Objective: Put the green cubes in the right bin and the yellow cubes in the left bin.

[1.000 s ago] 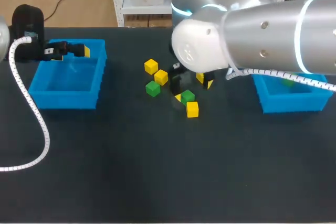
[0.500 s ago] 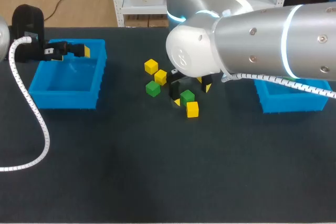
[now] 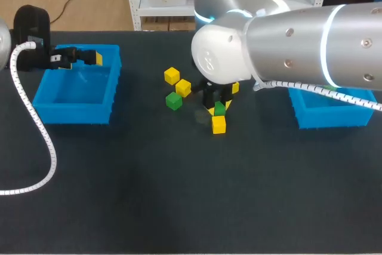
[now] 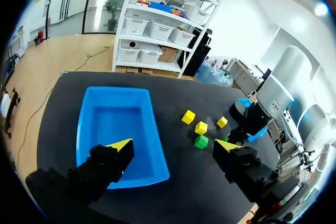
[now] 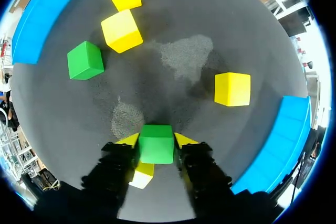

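The green cube [image 5: 156, 143], bright and square-edged, sat clamped between the yellow tips of the right hand [image 5: 156, 141] near the middle of the dark surface [image 3: 179, 195]. One yellow cube [image 5: 232, 88] lay near it without touching. A second green cube [image 5: 85, 60] and three further yellow cubes [image 5: 121, 30] lay ahead, well apart. Mostly bare surface stretched between it and the right bin [image 3: 331, 117]. The left hand [image 4: 173, 145] hung over the left bin [image 3: 74, 113], fingers spread apart
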Controlling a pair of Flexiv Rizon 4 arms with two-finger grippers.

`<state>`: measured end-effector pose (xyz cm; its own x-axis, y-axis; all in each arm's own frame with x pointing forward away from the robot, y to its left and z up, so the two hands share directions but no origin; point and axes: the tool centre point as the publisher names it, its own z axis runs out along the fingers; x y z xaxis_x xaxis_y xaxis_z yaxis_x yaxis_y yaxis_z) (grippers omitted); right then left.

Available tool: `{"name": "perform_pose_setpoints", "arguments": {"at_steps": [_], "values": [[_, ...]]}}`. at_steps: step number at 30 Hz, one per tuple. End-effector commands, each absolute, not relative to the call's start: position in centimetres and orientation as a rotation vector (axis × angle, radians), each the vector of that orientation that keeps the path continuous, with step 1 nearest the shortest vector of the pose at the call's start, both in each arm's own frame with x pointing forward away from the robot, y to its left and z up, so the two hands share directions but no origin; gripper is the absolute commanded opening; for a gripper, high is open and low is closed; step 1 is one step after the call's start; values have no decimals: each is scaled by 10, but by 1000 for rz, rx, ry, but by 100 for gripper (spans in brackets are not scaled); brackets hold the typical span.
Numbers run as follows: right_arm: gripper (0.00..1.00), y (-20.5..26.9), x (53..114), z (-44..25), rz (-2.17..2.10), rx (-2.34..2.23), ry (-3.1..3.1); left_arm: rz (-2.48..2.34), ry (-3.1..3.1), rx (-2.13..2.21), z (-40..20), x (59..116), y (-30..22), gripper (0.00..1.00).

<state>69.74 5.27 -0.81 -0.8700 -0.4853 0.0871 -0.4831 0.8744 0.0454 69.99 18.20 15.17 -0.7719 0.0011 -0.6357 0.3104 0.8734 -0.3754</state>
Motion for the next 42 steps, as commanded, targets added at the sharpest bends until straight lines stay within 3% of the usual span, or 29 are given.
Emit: {"name": "perform_pose_setpoints", "arguments": {"at_steps": [1, 8, 16, 25, 30, 31, 32, 37, 42], "values": [[0, 50, 701, -5, -41, 770, -2961, -633, 2377, 230, 150, 700, 184, 100], [0, 26, 741, 74, -133, 736, -3195, -633, 2377, 230, 150, 700, 184, 100], [0, -71, 783, 148, -210, 345, -3467, -618, 2404, 236, 142, 699, 182, 100], [0, -179, 766, 128, -168, -219, -3455, -599, 2448, 231, 131, 699, 181, 100], [0, -203, 748, 102, -106, -305, -3369, -597, 2463, 233, 127, 699, 179, 100], [32, -204, 746, 98, -85, -306, -3354, -596, 2465, 235, 126, 699, 179, 100], [100, -204, 745, 96, -82, -307, -3349, -595, 2466, 236, 125, 699, 179, 100], [100, -191, 753, 100, -59, -241, -3359, -591, 2470, 237, 125, 698, 179, 100], [100, -148, 766, 114, -38, 0, -3391, -585, 2459, 225, 128, 700, 182, 100]]}}
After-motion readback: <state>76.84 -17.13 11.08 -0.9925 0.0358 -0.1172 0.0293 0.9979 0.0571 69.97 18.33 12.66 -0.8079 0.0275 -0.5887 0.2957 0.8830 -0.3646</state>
